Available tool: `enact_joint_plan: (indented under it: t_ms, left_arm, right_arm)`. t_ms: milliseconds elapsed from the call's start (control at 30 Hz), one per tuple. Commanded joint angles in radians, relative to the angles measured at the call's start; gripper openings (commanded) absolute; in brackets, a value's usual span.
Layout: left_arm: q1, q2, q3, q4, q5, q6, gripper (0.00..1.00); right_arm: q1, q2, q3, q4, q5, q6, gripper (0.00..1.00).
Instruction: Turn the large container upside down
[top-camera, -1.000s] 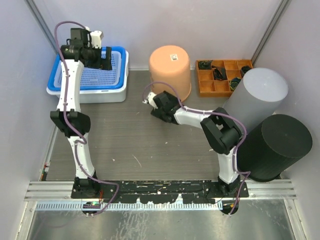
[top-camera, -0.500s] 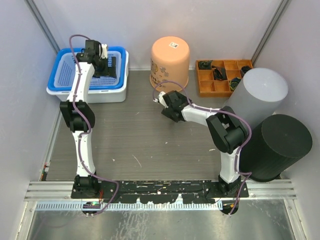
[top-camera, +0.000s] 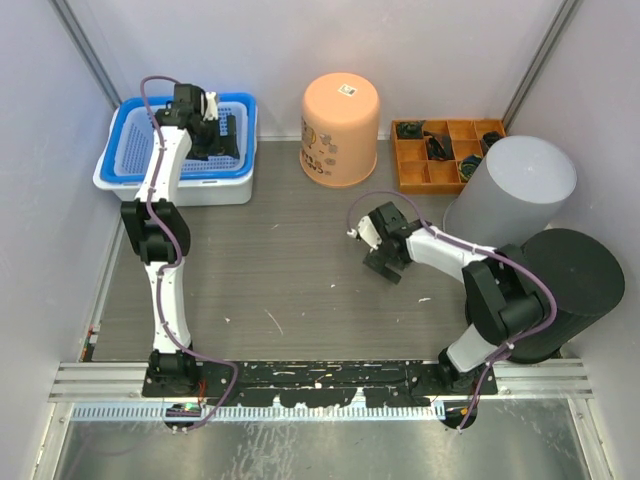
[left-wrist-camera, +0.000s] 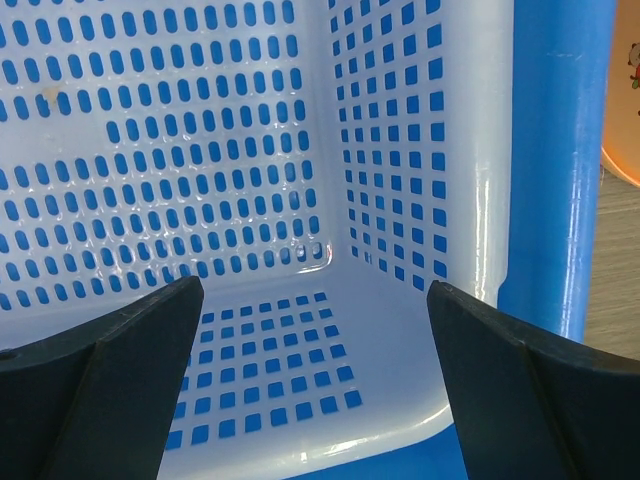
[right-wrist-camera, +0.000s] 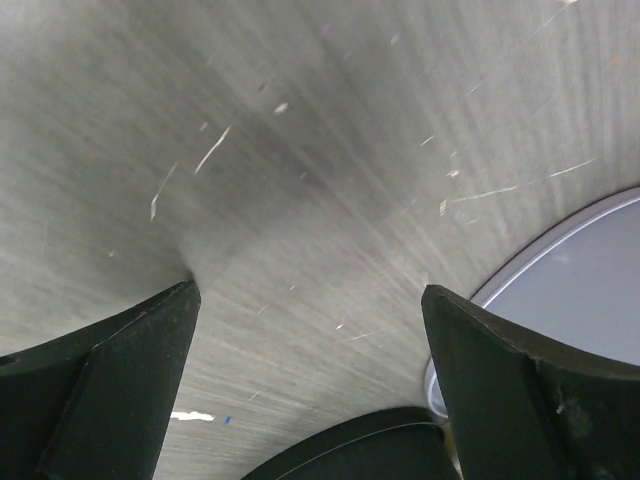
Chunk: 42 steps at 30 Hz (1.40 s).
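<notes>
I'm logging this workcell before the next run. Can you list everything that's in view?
bucket: one, peach, back centre of the table, closed end up
basket: one, blue mesh inside a white tub, back left corner
tray: one, orange-brown with compartments, back right, beside the bucket
small parts: several, dark, in the tray's compartments; too small to count
grey cylinder: one, grey, right side, in front of the tray
black cylinder: one, black, right side, nearer than the grey one
table: one, grey wood grain, under everything
left gripper: one, black, open, over the basket
right gripper: one, black, open, over bare table right of centre
</notes>
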Motion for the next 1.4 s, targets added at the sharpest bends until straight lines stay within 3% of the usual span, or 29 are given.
enact_joint_plan:
  t_ms: [0, 433, 767, 1367]
  left_arm:
    - [-0.017, -0.081, 0.031, 0.017, 0.055, -0.051, 0.99]
    - [-0.060, -0.141, 0.024, -0.009, 0.082, -0.061, 0.99]
    - [-0.104, -0.148, -0.008, -0.004, 0.027, -0.032, 0.99]
    - [-0.064, -0.282, -0.123, 0.044, 0.023, 0.001, 0.99]
  right_arm:
    - [-0.001, -0.080, -0.076, 0.017, -0.016, 0.009, 1.00]
    - [-0.005, -0.117, -0.223, 0.102, -0.020, 0.101, 1.00]
    - [-0.021, -0.115, -0.229, 0.113, -0.035, 0.100, 1.00]
    - [-0.030, -0.053, -0.235, 0.106, -0.054, 0.107, 1.00]
